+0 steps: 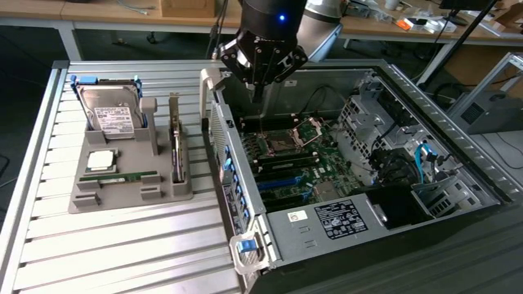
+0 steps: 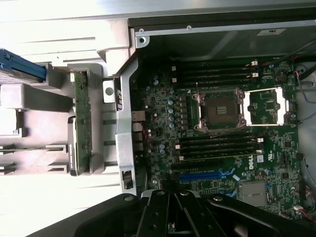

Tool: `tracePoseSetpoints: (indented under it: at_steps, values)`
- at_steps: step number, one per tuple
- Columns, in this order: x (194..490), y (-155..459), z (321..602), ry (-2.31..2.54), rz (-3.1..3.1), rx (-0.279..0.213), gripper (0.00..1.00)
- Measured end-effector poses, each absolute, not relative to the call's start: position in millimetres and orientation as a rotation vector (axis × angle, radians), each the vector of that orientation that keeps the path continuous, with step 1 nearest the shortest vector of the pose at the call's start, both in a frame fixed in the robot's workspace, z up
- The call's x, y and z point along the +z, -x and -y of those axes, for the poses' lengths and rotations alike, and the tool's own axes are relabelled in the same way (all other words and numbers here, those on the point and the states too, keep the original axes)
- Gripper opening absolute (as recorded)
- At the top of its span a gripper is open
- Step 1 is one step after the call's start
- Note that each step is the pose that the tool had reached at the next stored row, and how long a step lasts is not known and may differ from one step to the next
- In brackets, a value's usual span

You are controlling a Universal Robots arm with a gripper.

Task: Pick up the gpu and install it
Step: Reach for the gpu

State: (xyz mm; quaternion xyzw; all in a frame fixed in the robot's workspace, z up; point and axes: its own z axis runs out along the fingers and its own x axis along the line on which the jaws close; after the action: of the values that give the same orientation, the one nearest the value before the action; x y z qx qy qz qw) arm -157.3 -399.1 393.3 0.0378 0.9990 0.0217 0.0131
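Dark flat gpu [image 1: 176,152], edge-up in grey holder [image 1: 119,197]

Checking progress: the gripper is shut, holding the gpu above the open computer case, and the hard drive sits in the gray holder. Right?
No. The gripper is shut above the open computer case but empty; the exterior view shows the gpu standing in the gray holder beside the hard drive.

On the tabletop [image 1: 122,251] the tray [image 1: 106,199] lies to the exterior view's left of the computer case [image 1: 310,236], hard drive [image 1: 110,116] at its far end, gpu [image 1: 175,144] on edge along its case side, tool [image 1: 257,97] above the case.
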Motion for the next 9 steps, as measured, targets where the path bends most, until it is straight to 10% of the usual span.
tracePoseSetpoints:
  at_steps: [9]
  values:
    - [393.3, 160.1, 399.1, -0.118, -3.112, 0.064, 0.11]
